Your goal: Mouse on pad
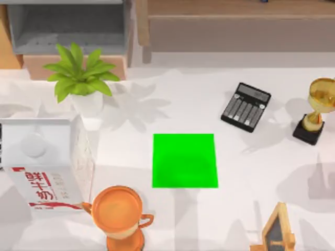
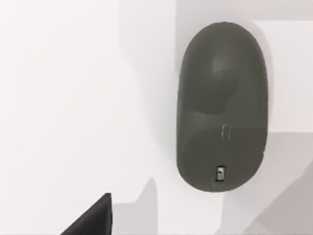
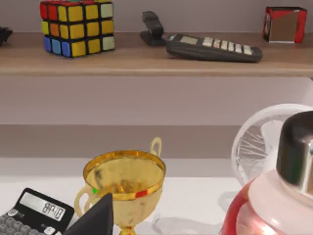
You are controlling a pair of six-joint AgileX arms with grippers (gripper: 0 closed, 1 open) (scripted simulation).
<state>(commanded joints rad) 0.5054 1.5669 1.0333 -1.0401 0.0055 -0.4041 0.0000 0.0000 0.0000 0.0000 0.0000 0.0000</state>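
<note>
Fingers (image 2: 88,218) near mouse (image 2: 222,105), apart.

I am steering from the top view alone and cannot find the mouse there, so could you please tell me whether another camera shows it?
Observer: Yes. The left wrist view shows a dark grey mouse lying on the white table.
Operator: Is it on the green pad?
Observer: No. Under the mouse there is white table, and the pad lies bare in your view.
Operator: What does the right wrist camera see?
Observer: A gold trophy beside the black calculator, with a colour cube on a wooden shelf behind.
</note>
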